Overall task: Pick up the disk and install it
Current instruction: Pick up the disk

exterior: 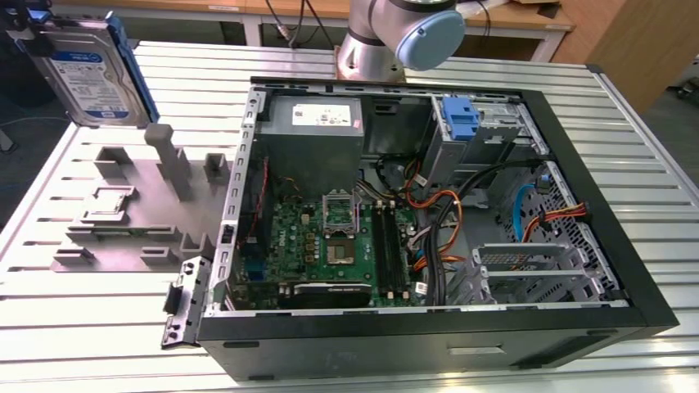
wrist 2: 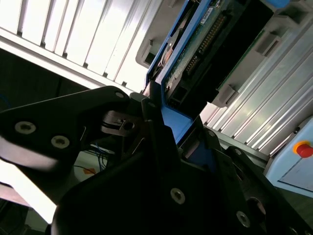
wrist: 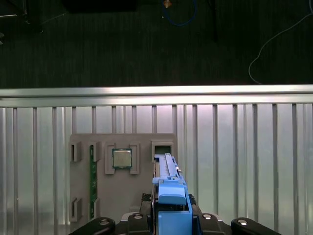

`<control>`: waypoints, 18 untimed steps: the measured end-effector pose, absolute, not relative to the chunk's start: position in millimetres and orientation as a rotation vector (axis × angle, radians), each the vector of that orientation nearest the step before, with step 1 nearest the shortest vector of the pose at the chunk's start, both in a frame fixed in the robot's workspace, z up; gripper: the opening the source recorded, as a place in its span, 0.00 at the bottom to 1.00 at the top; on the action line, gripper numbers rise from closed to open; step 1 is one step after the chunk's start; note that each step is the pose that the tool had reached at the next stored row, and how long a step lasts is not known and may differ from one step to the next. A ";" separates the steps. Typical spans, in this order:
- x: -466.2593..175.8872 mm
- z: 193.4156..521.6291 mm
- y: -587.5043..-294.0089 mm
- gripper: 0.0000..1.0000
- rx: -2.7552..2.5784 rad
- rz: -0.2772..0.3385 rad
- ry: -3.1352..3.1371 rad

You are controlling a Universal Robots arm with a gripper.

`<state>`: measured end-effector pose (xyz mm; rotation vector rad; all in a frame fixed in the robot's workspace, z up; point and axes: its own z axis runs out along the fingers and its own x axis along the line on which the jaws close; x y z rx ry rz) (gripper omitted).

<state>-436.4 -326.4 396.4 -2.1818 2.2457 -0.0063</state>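
I am holding the disk (exterior: pixel 96 75) aloft.
My gripper (wrist 2: pixel 164 129) is clamping its edge, the disk hanging upright above the table (exterior: pixel 611 106), near the grey holder (exterior: pixel 142 213).

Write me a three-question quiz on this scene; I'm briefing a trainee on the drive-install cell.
1. True or false: the disk lies flat on the grey fixture plate.
2. Multiple choice: the gripper is
A) open above the computer case
B) shut on the disk, holding it clear of the fixture plate
C) shut on the blue caddy inside the case
3. Fill in the blank: in the exterior view, the fixture plate sits on the table at the exterior view's ___ of the open computer case.

Key: 1 false, the disk is held in the air; 2 B; 3 left.
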 end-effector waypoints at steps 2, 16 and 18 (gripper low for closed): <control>-436.4 397.3 -326.4 0.37 -2.182 -0.006 2.246; -436.4 402.4 -326.4 0.37 -2.182 -0.006 2.246; -436.4 403.0 -326.4 0.37 -2.182 -0.006 2.246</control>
